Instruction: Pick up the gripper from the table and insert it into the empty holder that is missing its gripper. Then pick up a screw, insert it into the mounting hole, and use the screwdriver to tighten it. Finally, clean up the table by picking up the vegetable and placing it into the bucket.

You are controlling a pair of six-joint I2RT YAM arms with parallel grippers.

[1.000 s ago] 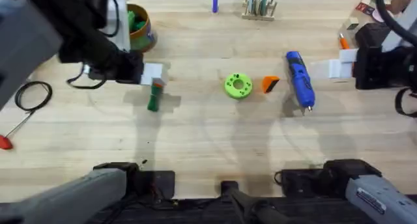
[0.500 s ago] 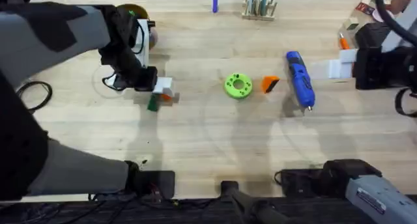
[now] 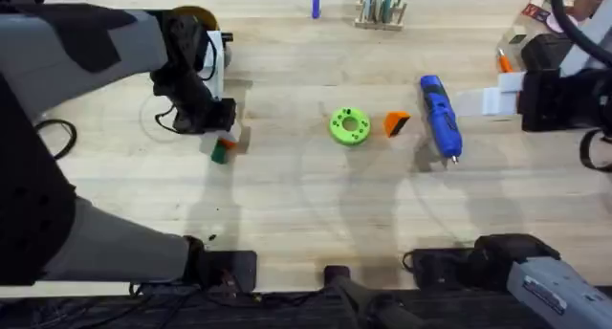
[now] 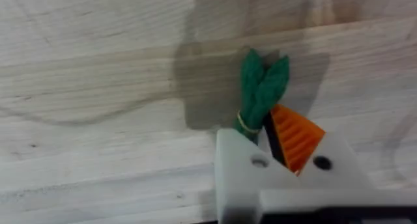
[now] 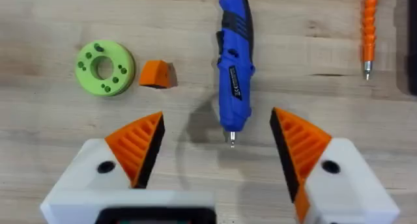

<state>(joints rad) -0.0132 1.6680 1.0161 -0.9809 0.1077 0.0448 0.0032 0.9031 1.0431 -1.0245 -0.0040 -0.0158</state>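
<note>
Shut with nothing between its fingers, the left gripper (image 4: 273, 142) is beside the green toy, low over the tabletop (image 3: 306, 214), near the bucket (image 3: 196, 21). Right gripper (image 5: 218, 142) hangs wide apart above the screwdriver (image 5: 234, 58).

A bright green disc (image 3: 349, 125) with holes is lying near the middle of the wooden worktop (image 3: 306, 205). A thin orange pen-like tool (image 5: 369, 30) is resting toward the right edge. A rack (image 3: 380, 8) is standing at the far edge, beside a blue pen (image 3: 315, 4).
</note>
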